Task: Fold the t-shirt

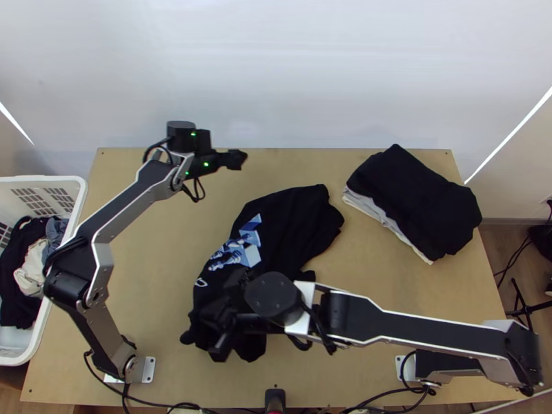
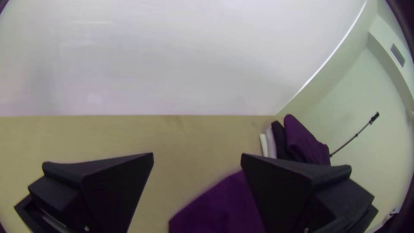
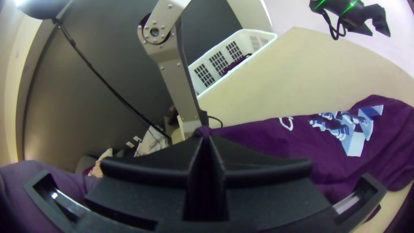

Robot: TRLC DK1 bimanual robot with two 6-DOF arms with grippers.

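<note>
The right arm (image 1: 414,321) lies nearest the camera in the top view, crossing above the wooden surface (image 1: 152,276) from its base at 4 o'clock; its gripper (image 3: 204,137) is over the part of the t-shirt (image 1: 297,221) at 7 o'clock, the 2 fingers pressed together with a small tuft of dark cloth pinched at their tips. That grip is probably on an edge or corner, chosen so that this end can be drawn over or straightened; the left gripper (image 2: 196,155) hangs at 11 o'clock with its 2 fingers wide apart and nothing between them, beyond the shirt, which seems to leave the other arm room to work.

The stack of folded clothes (image 1: 414,200) sits at 3 o'clock, likely put aside as finished pieces; the white basket (image 1: 41,179) stands near 9 o'clock with loose garments in it, presumably those awaiting their turn.

The t-shirt lies across the middle of the surface, partly spread and rumpled; its long axis slants from 7 to 1 o'clock, and the blue and white print (image 1: 238,250) runs along its 10 o'clock side; I cannot tell which end is the collar. The fold looks far from done, judging by the uneven outline.
</note>
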